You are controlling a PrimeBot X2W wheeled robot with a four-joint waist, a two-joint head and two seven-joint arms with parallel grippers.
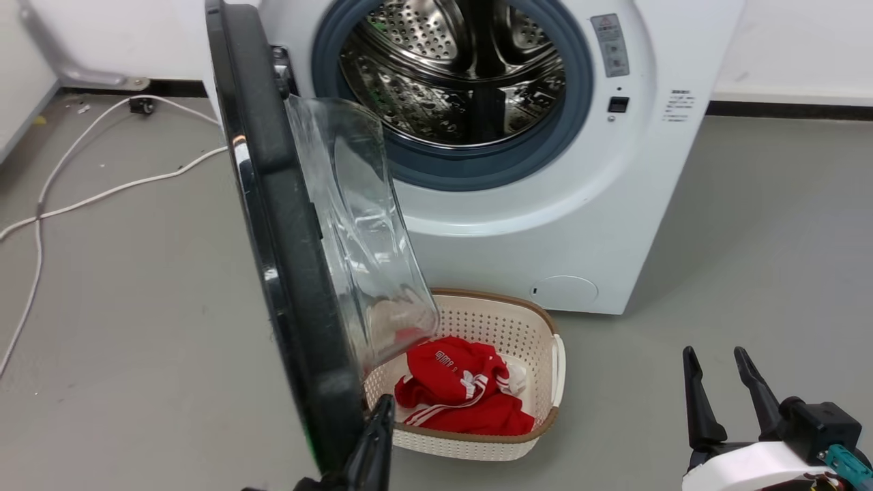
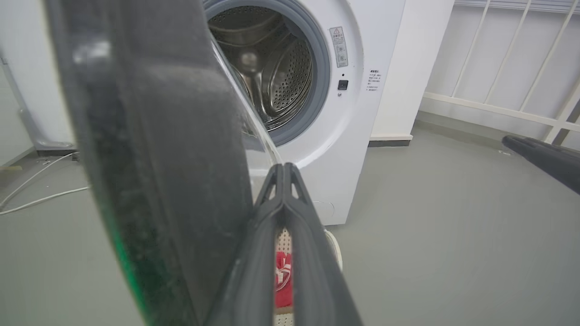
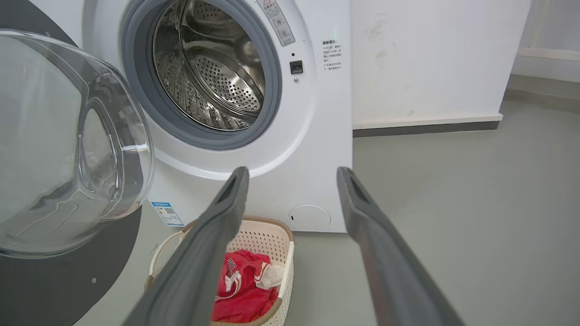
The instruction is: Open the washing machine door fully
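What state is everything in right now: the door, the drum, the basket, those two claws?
washing machine door: open, swung far out.
drum: uncovered, looks empty.
basket: holds a red garment.
left gripper: shut, beside the door's lower edge.
right gripper: open, empty.

floor [image 1: 750,239]: grey | washing machine [image 1: 545,239] standing | basket [image 1: 491,320] before it | white cable [image 1: 102,194] at left

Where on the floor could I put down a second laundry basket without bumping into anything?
Widest bare patch: grey floor right of the white machine and basket, up to the right gripper. Also left of the open washing machine door, short of the white cables. Crowded before the drum: door, basket and left gripper close together.
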